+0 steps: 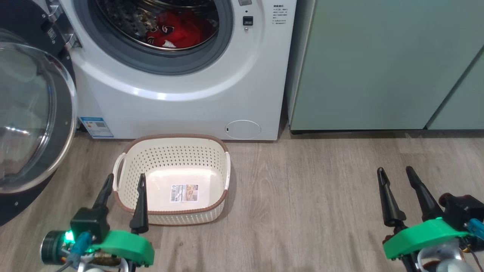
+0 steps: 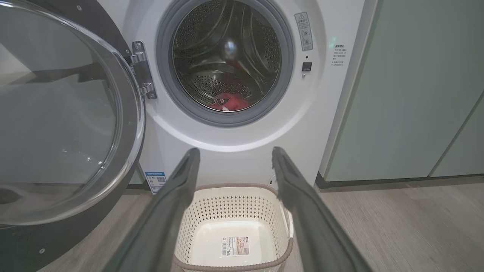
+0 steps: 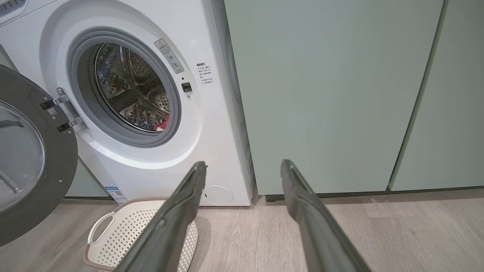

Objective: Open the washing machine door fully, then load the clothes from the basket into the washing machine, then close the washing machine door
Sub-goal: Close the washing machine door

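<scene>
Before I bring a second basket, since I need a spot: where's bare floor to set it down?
Free: the floor right of the basket, before the green cabinets. Crowded: left of the basket, beside the open washing machine door.

White front-loading washer (image 1: 181, 98) stands with black-rimmed door (image 1: 32, 113) swung wide open at left, clear glass bowl bulging. Red clothes (image 1: 177, 32) with white trim lie bunched low inside washer. Cream perforated basket (image 1: 172, 158), brown-rimmed, white-handled, sits upright and empty just before washer, label on bottom showing.
</scene>
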Motion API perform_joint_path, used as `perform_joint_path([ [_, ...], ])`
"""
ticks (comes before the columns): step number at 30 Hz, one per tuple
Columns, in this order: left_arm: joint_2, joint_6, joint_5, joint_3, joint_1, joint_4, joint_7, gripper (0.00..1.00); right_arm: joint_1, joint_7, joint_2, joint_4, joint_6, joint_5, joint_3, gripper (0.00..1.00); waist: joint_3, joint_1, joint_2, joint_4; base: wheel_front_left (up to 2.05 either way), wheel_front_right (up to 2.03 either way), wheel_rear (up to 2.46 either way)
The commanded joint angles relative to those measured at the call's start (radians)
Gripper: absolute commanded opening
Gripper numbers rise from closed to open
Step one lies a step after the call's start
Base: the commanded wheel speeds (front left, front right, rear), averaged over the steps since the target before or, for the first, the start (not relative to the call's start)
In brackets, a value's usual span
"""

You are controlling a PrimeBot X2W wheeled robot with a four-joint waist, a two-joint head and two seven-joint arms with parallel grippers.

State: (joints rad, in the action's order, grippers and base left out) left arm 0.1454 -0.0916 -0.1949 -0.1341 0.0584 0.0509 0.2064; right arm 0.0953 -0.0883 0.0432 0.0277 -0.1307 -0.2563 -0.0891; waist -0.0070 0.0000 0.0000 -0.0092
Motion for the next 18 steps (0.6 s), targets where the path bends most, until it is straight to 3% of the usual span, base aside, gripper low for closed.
perform_joint_path([
  [1,0.018,-0.004,-0.005,0.028,-0.043,-0.036,0.004,1.00,-0.019,-0.013,0.007,-0.033,0.000,-0.008,0.018,1.00,-0.001,0.0000,0.0000,0.006,0.00,0.00,0.00],
  [7,0.008,-0.009,-0.012,0.018,-0.052,-0.028,0.002,1.00,-0.005,-0.015,0.007,-0.031,0.000,-0.013,0.010,1.00,-0.008,0.0000,0.0000,0.060,0.00,0.00,0.00],
  [18,-0.006,-0.032,-0.026,0.025,-0.065,-0.028,0.015,1.00,-0.001,-0.007,0.007,-0.047,0.000,-0.019,0.006,1.00,-0.016,0.0000,0.0000,0.290,0.00,0.00,0.00],
])
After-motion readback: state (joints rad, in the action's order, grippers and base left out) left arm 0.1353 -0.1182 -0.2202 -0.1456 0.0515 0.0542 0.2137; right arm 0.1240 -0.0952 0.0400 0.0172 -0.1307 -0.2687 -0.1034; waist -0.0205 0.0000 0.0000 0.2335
